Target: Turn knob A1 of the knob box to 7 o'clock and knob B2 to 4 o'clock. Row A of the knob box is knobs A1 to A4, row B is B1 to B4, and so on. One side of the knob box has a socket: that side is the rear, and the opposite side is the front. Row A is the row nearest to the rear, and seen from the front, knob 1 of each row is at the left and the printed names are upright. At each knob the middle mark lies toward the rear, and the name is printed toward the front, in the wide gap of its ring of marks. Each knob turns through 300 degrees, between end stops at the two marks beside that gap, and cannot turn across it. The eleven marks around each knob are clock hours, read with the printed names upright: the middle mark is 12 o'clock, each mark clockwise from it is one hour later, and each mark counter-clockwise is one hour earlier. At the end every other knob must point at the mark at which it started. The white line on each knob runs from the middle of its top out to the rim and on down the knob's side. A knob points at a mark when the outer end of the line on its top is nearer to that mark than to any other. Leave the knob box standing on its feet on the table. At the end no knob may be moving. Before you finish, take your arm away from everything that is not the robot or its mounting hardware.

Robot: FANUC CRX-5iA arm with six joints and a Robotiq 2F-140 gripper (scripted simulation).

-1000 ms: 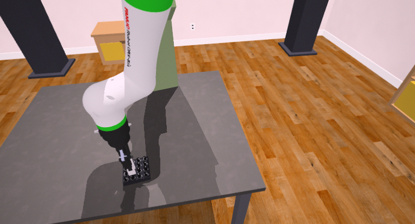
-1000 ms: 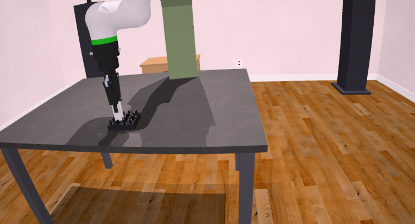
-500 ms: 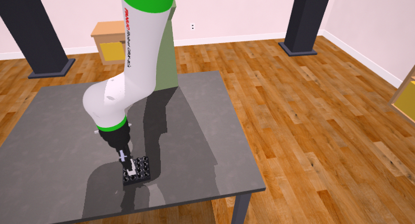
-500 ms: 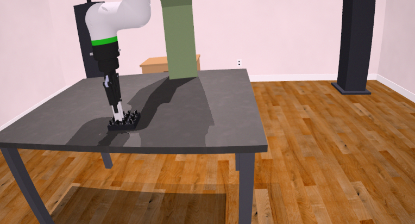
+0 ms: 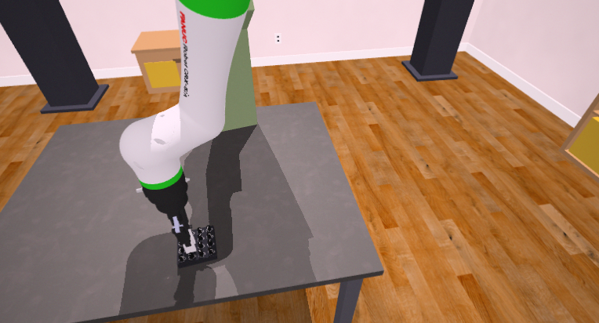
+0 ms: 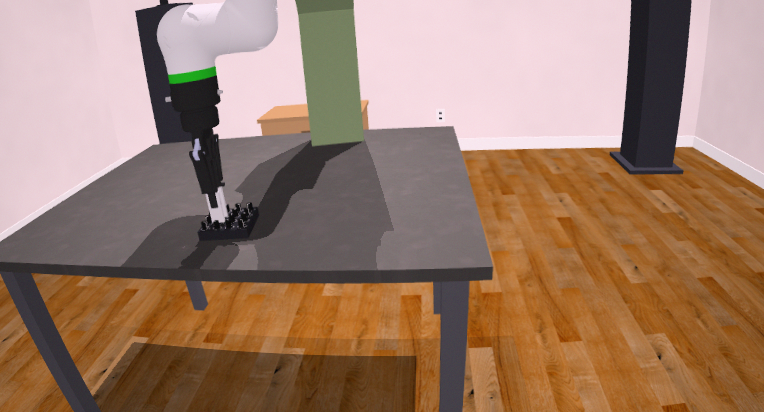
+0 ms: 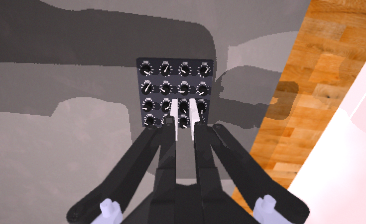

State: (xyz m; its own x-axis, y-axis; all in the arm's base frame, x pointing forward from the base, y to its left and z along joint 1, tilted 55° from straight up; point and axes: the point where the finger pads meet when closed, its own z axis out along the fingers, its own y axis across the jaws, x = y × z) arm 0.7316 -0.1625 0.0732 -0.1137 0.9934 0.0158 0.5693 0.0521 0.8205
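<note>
The black knob box (image 5: 210,254) (image 6: 228,234) (image 7: 155,78) stands on its feet near the front of the dark table (image 5: 75,186) (image 6: 374,217). It carries a four-by-four grid of black knobs with white lines. My gripper (image 5: 190,246) (image 6: 216,215) (image 7: 183,107) points straight down onto the box. Its white fingertips stand a narrow gap apart on either side of one knob (image 7: 183,106). In the wrist view that knob is in the third row from the top, third from the left. I cannot read the printed names. I cannot tell whether the pads touch the knob.
The arm's green pedestal (image 5: 238,90) (image 6: 328,62) stands at the back of the table. The table's front edge (image 5: 251,291) lies close to the box. A wooden cabinet (image 5: 157,61) and dark pillars (image 5: 440,27) stand on the floor beyond.
</note>
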